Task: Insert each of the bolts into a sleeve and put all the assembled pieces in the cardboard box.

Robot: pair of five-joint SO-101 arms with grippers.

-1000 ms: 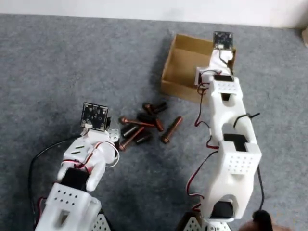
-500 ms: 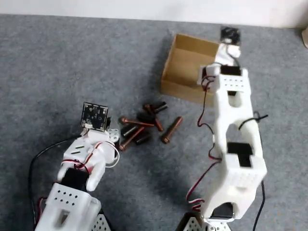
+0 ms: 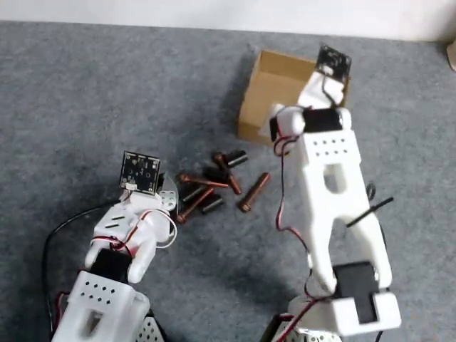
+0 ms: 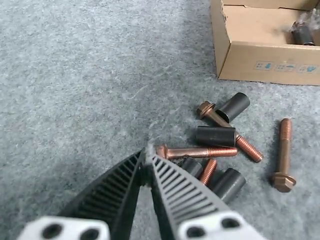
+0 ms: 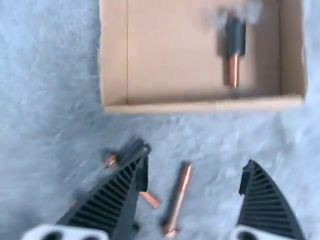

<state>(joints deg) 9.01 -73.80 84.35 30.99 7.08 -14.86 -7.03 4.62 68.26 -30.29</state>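
Right gripper (image 5: pixel 196 157) hung wide open, empty, above a lone copper hex bolt (image 5: pixel 177 197) beside the brown cardboard box (image 5: pixel 200 106). One black-sleeved bolt (image 5: pixel 234 47) lay inside. Left gripper (image 4: pixel 148 156) was closed on nothing by the crossed pile of copper bolts and black tubular sleeves (image 4: pixel 215 136). Risk: a pinch there would likely drag neighbours, and round bolts could roll.

I can read no words or numbers anywhere from my station. The only print I find is a short row of small blue symbols (image 4: pixel 287 66) on the outer side wall of the cardboard box (image 4: pixel 245 50), too small to make out.
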